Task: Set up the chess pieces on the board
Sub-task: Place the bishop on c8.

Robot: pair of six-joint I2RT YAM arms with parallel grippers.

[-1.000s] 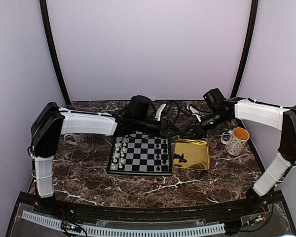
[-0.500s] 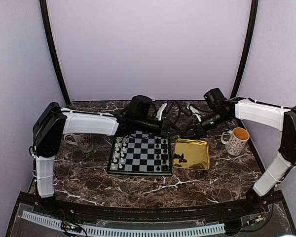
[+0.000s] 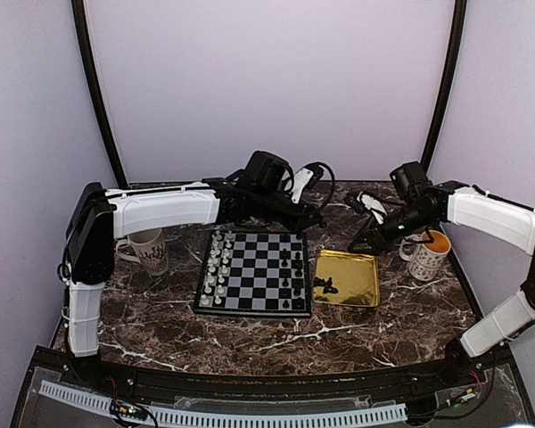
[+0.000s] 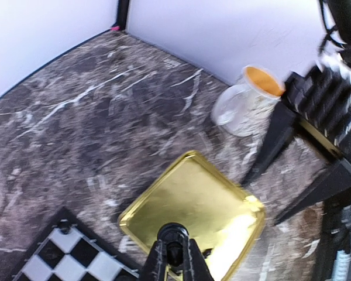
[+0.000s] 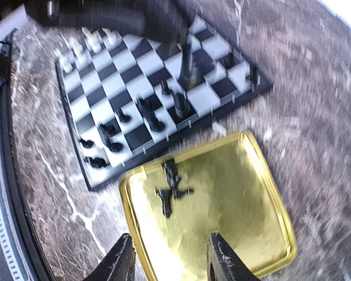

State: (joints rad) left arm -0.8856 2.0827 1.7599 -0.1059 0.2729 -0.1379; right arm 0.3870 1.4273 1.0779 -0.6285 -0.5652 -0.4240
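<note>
The board [image 3: 250, 311] lies mid-table, pale chess pieces [image 3: 216, 267] along its left columns and black chess pieces [image 3: 296, 275] on its right side. Two or three black pieces [image 3: 324, 286] lie on the gold tray [image 3: 358, 272]. My left gripper [image 3: 308, 219] hovers above the board's far right corner, shut on a black piece [image 4: 173, 235]. Below it in the left wrist view are the tray [image 4: 205, 193] and a board corner [image 4: 76, 257]. My right gripper [image 5: 171, 260] is open and empty above the tray's far edge, short of the lying pieces [image 5: 171, 187].
A white mug with an orange inside [image 3: 428, 254] stands right of the tray, close to the right arm. Another patterned mug [image 3: 147, 250] stands left of the board. Cables and both wrists crowd the space behind the board. The back and side walls are near.
The left jaws closed on a black piece and the arm moved toward the back. The right arm drew back to the right and its jaws widened.
</note>
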